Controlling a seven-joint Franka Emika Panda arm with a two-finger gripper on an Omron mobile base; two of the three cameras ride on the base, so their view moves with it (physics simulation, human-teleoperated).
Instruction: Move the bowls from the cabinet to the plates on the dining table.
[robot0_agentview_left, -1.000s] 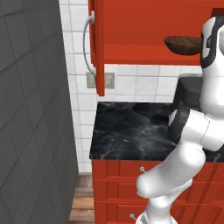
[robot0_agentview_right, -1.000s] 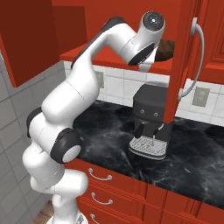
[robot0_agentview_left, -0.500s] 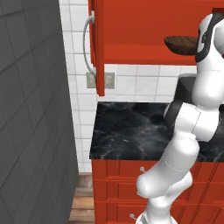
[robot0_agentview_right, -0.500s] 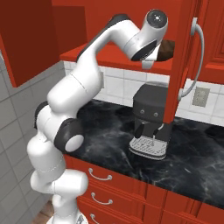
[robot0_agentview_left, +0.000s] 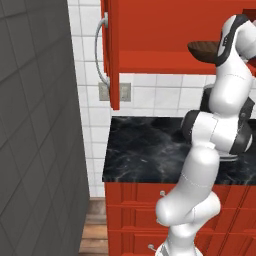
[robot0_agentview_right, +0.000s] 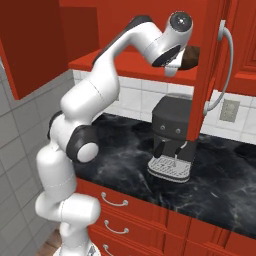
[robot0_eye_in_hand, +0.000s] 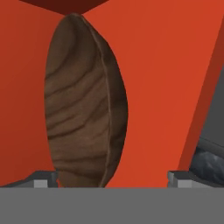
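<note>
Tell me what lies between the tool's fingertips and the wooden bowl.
Nothing. In the hand view the open tool faces the wooden bowl directly, its fingertips spread to either side of the bowl, with red cabinet behind.

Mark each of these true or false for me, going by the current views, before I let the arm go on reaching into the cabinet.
1. The wooden bowl sits on the red cabinet shelf. True.
2. The gripper is shut on the bowl. False: its fingers stand wide apart, with the bowl ahead of them, nearer one finger than the other, not gripped.
3. The cabinet door on the left stands open. True.
4. A toaster stands on the black counter. False: it is a coffee machine.
5. The arm is lowered toward the drawers. False: it reaches up to shelf height, next to the bowl.
</note>
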